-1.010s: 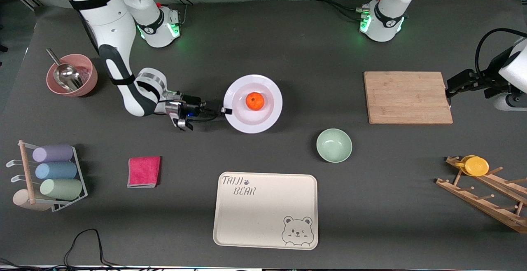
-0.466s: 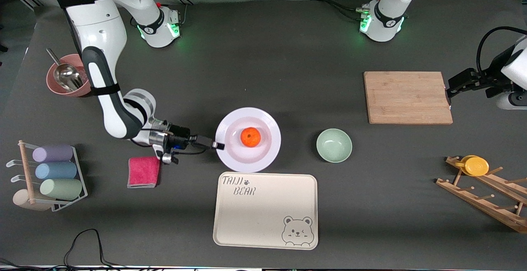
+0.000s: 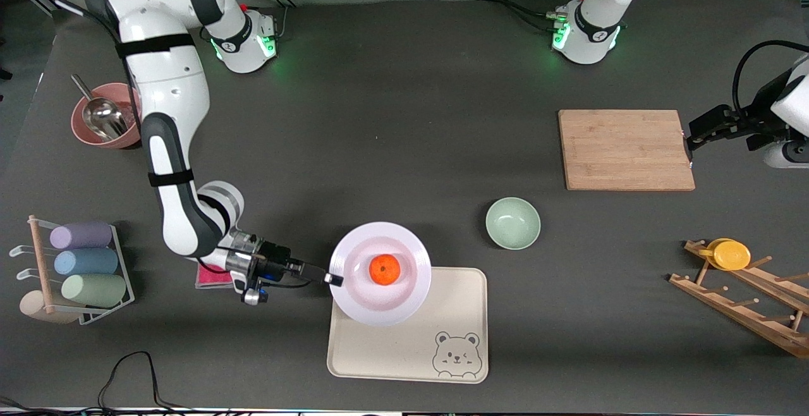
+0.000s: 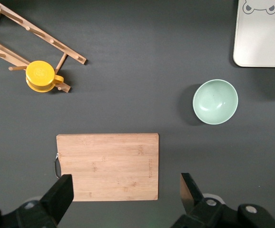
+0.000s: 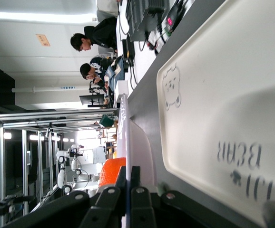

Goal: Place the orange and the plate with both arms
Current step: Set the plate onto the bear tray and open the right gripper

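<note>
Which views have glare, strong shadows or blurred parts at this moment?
Front view: even light and sharp; the plate throws a soft shadow on the bear tray. Left wrist view: sharp and evenly lit, with a faint shadow beside the green bowl. Right wrist view: bright ceiling lights glare in the background, and the right gripper at the plate's rim is dark and close.
</note>
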You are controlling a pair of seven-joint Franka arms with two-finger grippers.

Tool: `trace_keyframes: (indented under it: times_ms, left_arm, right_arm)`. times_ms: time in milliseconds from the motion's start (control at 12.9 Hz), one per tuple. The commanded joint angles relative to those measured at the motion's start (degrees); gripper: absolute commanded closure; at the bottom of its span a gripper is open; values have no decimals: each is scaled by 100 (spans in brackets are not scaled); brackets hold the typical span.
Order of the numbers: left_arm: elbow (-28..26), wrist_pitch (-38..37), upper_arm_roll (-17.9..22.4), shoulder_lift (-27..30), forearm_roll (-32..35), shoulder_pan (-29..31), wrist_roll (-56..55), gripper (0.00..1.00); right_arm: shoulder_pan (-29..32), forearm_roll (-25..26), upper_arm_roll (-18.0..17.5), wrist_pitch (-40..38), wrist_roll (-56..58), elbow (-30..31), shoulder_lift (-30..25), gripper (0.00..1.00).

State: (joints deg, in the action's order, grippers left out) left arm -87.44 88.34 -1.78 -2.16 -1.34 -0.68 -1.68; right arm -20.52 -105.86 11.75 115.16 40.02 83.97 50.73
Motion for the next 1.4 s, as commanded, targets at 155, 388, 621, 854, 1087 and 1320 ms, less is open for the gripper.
trace_keyframes:
  times_ms: [155, 388, 621, 854, 1087, 1320]
  left_arm:
    - [34, 17, 73, 49, -16, -108, -52, 0]
    - [26, 8, 73, 49, -7, -125, -26, 0]
    - [26, -27, 64, 49, 2, -134, 9, 0]
    - [17, -27, 64, 40, 11, -152, 18, 0]
    - [17, -27, 64, 40, 11, -143, 18, 0]
    - [17, -27, 64, 49, 11, -143, 18, 0]
  right_arm:
    - [83, -162, -33, 646, -943, -2269, 1517, 100]
    - [83, -181, -41, 902, -891, -2578, 1817, 100]
    - [83, -216, -348, 1323, -637, -2596, 1940, 100]
    - [57, -312, -419, 1430, -610, -2596, 1976, 100]
    - [39, -330, -428, 1483, -311, -2587, 2020, 100]
    - [30, -339, -428, 1483, -302, -2587, 2020, 100]
